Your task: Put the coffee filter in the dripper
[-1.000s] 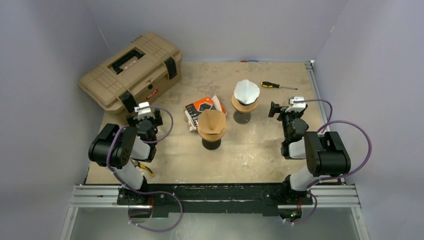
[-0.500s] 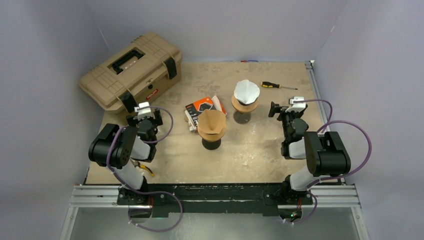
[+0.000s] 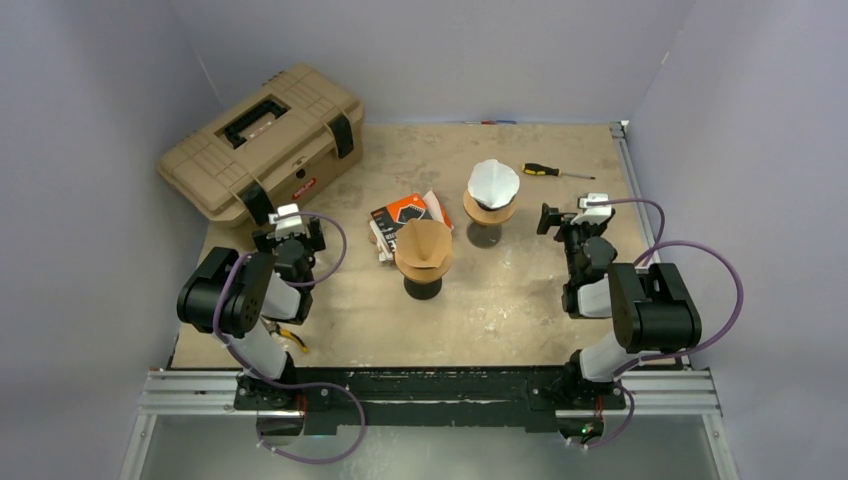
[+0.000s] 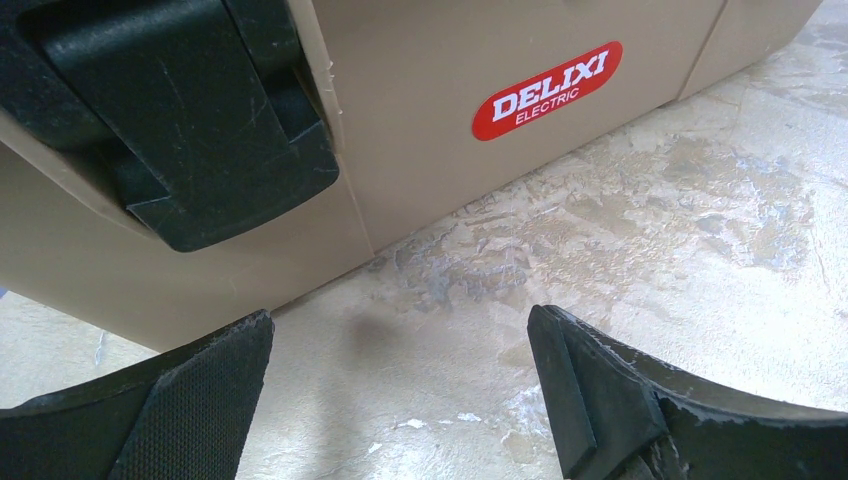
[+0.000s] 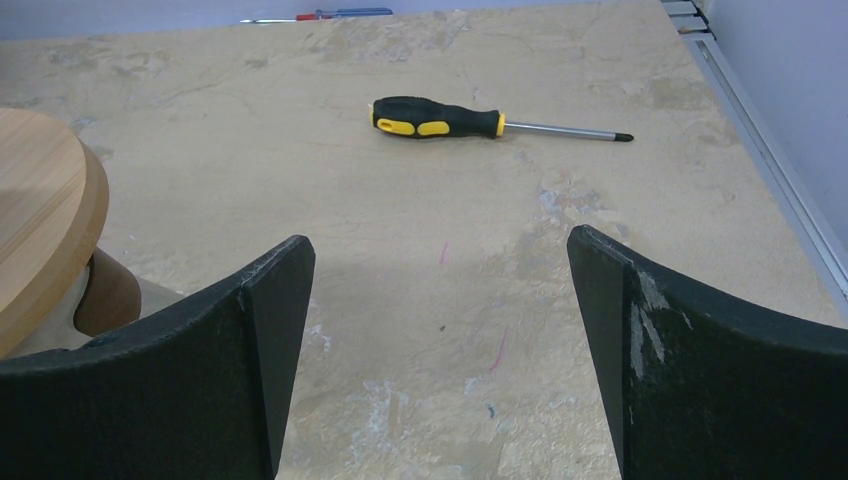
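A white paper coffee filter point(image 3: 493, 181) sits in a dripper with a wooden collar point(image 3: 489, 212) at the back middle of the table. The collar's edge shows at the left of the right wrist view point(image 5: 40, 215). A brown cone-shaped filter point(image 3: 424, 246) sits on a second dripper with a black base point(image 3: 423, 288) nearer the middle. My left gripper point(image 3: 289, 233) point(image 4: 400, 340) is open and empty, low over the table and facing the toolbox. My right gripper point(image 3: 581, 226) point(image 5: 440, 270) is open and empty, to the right of the wooden-collared dripper.
A tan toolbox point(image 3: 264, 140) point(image 4: 450, 90) with black latches stands at the back left. A pack of filters point(image 3: 403, 217) lies behind the brown cone. A black and yellow screwdriver point(image 3: 555, 171) point(image 5: 440, 118) lies at the back right. A metal rail point(image 3: 628, 160) edges the table's right side.
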